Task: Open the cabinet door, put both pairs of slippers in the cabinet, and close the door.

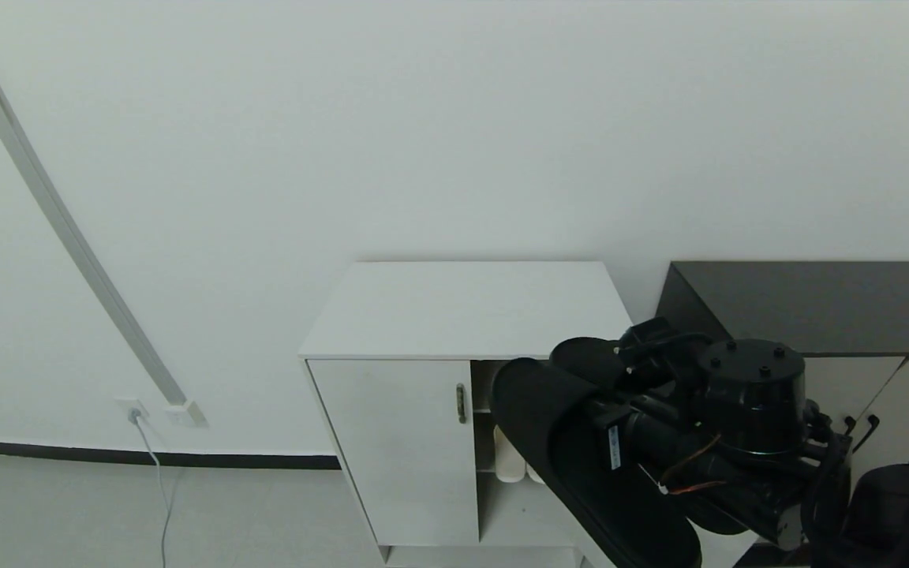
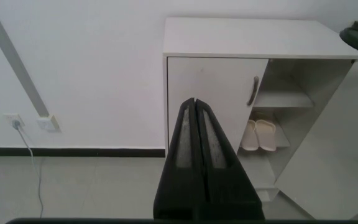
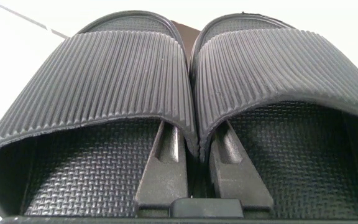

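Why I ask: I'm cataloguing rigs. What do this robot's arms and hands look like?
The right arm is glossy black, with a round joint cap studded with bolts, a thin orange cable and a small white label. The left hand has two long, flat black fingers with grey pads. The right hand has dark, tapered fingers.

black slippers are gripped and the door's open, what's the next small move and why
Probably ease the right pincer forward toward the open side of the cabinet. It is shut on the black slippers, and the white slippers already sit on a shelf inside, so the bare shelf above them looks like a free spot to aim for.
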Tool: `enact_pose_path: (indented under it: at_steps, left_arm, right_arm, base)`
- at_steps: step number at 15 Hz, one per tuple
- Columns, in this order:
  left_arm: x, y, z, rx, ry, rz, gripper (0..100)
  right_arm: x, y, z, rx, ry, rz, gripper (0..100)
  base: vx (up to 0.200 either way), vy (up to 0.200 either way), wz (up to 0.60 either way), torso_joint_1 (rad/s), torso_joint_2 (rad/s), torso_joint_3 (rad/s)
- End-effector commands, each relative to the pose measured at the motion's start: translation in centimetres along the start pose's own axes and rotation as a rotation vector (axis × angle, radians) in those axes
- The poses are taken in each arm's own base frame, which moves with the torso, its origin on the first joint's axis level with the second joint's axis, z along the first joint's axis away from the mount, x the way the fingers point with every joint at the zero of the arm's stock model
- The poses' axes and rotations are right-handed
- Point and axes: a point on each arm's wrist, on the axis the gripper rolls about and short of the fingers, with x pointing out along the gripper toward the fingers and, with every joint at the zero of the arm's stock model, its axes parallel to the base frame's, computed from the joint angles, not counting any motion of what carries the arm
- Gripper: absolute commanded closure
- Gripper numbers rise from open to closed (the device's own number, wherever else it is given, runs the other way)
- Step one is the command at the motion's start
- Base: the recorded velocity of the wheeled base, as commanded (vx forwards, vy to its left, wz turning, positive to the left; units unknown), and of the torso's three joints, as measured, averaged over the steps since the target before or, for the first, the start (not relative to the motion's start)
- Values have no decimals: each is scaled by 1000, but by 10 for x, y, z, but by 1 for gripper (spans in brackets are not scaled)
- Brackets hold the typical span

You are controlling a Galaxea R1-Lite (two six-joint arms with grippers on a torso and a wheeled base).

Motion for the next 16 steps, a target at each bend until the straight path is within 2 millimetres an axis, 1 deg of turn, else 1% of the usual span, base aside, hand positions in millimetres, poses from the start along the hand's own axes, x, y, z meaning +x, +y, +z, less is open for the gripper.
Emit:
enact_pose_path:
  at_steps: [1, 11, 16]
  left_arm:
    - [0, 0, 0, -1, 1, 1, 100]
    - [0, 0, 0, -2, 1, 1, 100]
    - [0, 0, 0, -2, 1, 1, 100]
  right_arm:
    - [0, 1, -2, -3, 7, 4, 100]
    - [-4, 2, -6, -17, -7, 14, 100]
    - [-1, 4, -8, -27, -1, 18, 100]
  base:
    - [0, 0, 0, 0, 0, 0]
    - [0, 0, 0, -148, 316, 169]
    - [0, 0, 0, -161, 366, 203]
